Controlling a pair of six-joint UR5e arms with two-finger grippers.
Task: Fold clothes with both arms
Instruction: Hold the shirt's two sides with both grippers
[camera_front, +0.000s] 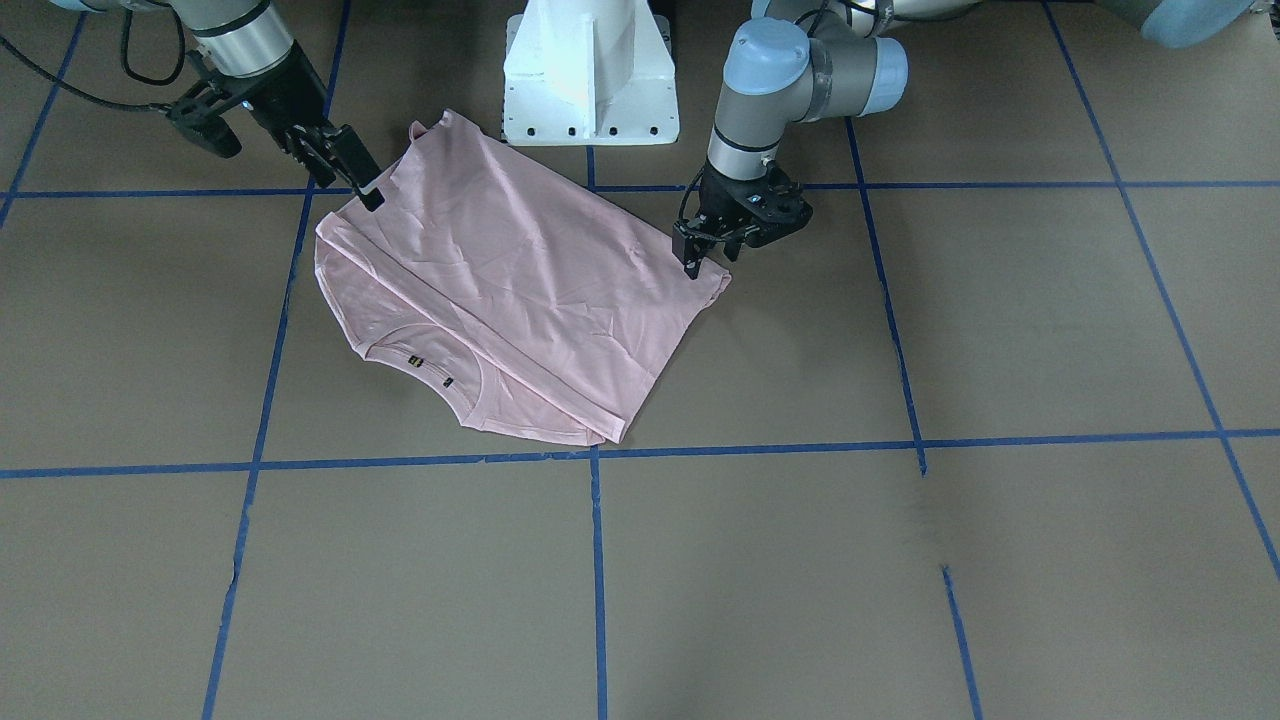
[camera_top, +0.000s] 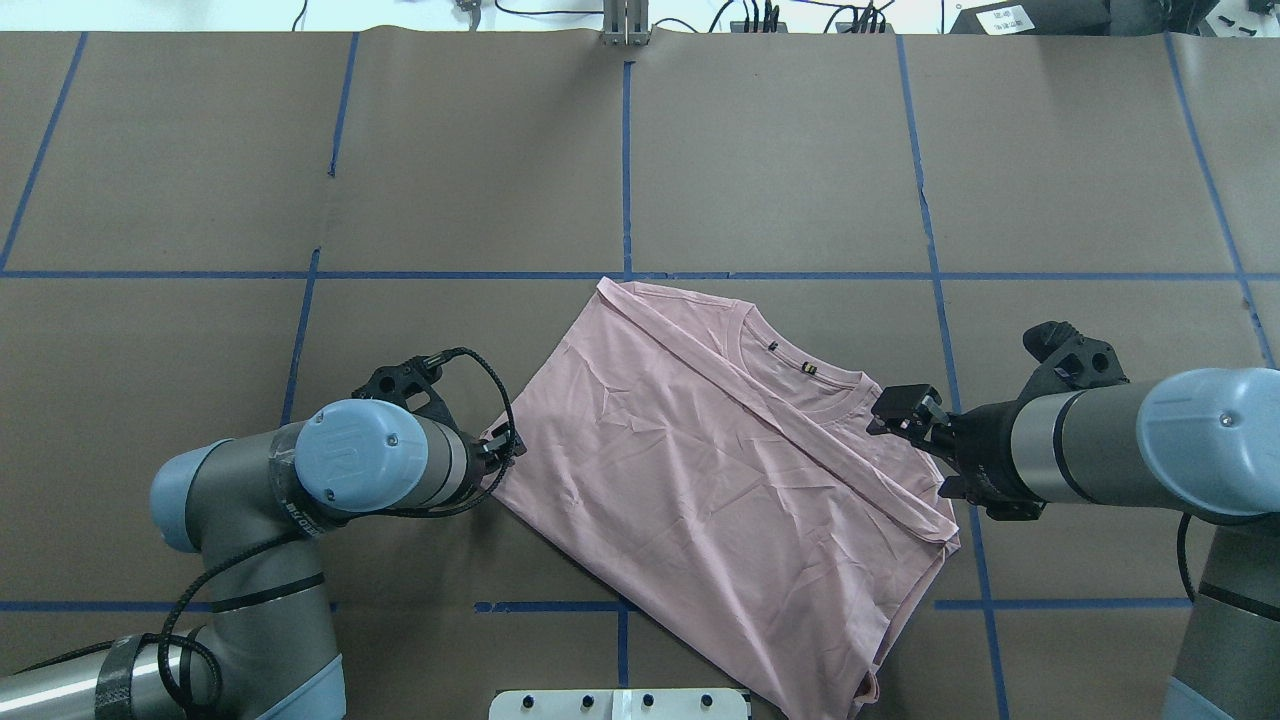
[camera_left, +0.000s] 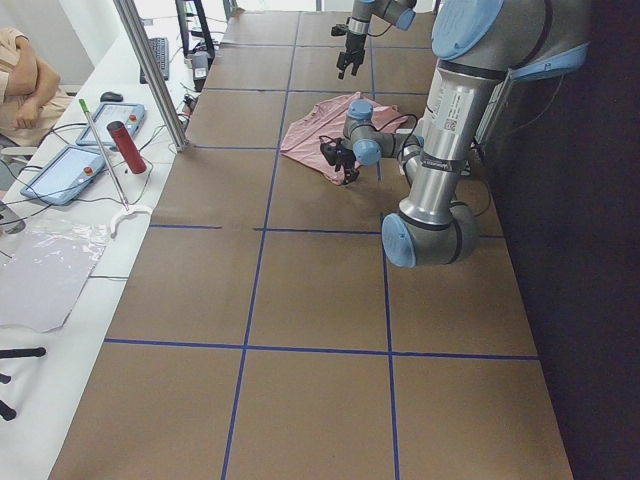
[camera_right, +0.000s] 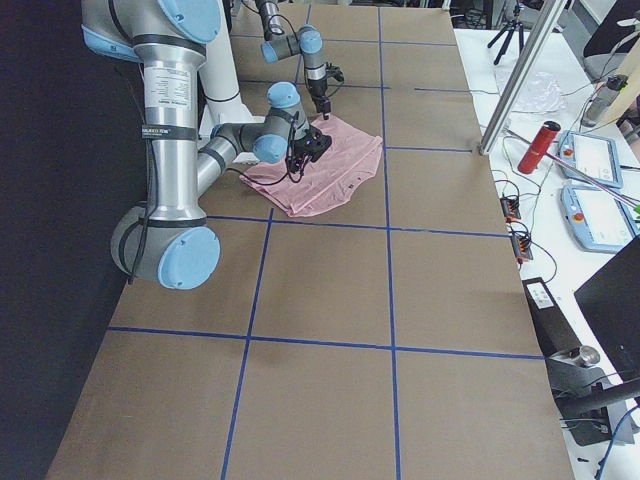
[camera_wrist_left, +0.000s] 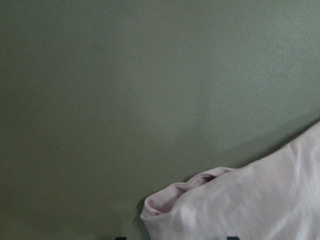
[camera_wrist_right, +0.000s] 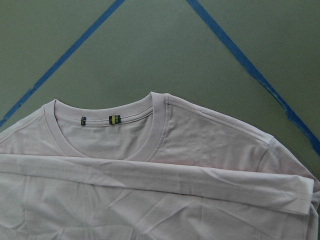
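Note:
The pale pink T-shirt (camera_front: 500, 290) (camera_top: 720, 470) lies on the brown table, folded over with the plain side up. Its round collar (camera_top: 800, 375) (camera_wrist_right: 110, 120) shows at the far edge. My left gripper (camera_front: 692, 265) (camera_top: 505, 447) is low at the shirt's left corner (camera_wrist_left: 250, 205). Its fingertips stand apart at the wrist view's bottom edge, so it looks open. My right gripper (camera_front: 365, 180) (camera_top: 900, 408) hovers over the shirt's right edge near the shoulder, and looks open and empty. The dog print is hidden.
The white pedestal (camera_front: 590, 70) (camera_top: 620, 705) stands at the robot's side, close to the shirt's near corner. Blue tape lines (camera_top: 625, 150) grid the table. A desk with tablets (camera_left: 70, 170) and a red bottle (camera_right: 540, 148) runs along the far edge, with a person (camera_left: 20, 80) there.

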